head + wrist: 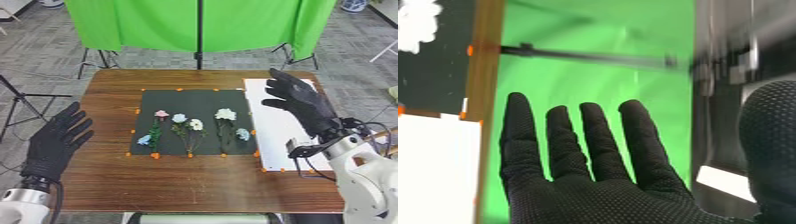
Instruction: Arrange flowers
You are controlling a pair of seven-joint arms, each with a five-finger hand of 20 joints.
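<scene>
The right robot hand (306,105) is open, probably for the picking step, which next needs careful lowering to one flower (226,114).

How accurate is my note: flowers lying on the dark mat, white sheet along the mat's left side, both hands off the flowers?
The side is wrong: the head view shows the white sheet along the right side of the dark mat. The rest holds: the flowers lie on the mat, and the left hand and right hand are both off them.
</scene>
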